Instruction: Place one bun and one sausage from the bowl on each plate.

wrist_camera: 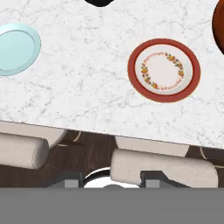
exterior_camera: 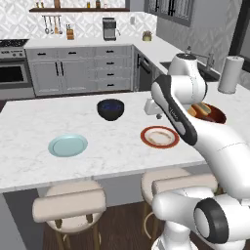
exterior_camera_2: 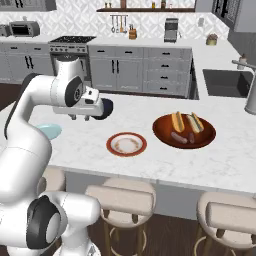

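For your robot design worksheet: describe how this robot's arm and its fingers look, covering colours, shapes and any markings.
The arm is built of smooth, rounded glossy white shells, joined by dark grey to black bands and round joint caps. Its segments are thick and tubular, with bulbous elbows. No cables are visible, but there is a small printed marking on a black band. The fingers are small, dark grey blocky tips, seen in the hand view.

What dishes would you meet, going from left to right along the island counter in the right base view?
Pale blue-green plate → dark blue-black bowl → red-rimmed plate → wooden bowl with buns and sausages.
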Tool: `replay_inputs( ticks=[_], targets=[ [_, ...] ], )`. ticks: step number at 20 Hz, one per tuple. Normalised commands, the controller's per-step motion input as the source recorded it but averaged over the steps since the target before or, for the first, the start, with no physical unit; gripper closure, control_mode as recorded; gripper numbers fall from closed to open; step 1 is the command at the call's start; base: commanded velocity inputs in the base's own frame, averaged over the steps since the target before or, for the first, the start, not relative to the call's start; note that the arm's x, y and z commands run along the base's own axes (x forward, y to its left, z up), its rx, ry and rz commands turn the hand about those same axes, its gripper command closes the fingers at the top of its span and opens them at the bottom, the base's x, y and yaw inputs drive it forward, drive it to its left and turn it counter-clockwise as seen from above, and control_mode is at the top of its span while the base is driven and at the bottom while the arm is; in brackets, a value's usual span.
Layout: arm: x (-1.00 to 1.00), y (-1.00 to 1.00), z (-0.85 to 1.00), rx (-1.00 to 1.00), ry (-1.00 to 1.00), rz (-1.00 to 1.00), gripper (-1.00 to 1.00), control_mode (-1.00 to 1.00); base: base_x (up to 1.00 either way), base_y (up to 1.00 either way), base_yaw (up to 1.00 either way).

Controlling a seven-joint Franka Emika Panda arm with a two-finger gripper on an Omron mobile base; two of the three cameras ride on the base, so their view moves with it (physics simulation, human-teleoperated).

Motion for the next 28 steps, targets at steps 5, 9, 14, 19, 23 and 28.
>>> replay_inputs(
  ticks=[5,9,14,19,23,28],
  targets=[
    [0.00,0.00,0.00,0.00,0.00,0.00,-1.00,1.00,0.57,0.00,0.00],
    [0.00,0.00,0.00,0.00,0.00,0.00,-1.00,1.00,0.63,-0.06,0.00],
    [0.00,0.00,0.00,0.00,0.00,0.00,-1.00,1.00,0.12,-0.50,0.00],
    [0.00,0.00,0.00,0.00,0.00,0.00,-1.00,1.00,0.05,-0.77,0.00],
    [0.00,0.00,0.00,0.00,0.00,0.00,-1.00,1.00,0.07,-0.56,-0.03],
    [0.00,0.00,0.00,0.00,0.00,0.00,-1.00,1.00,0.17,-0.32,-0.07]
  ],
)
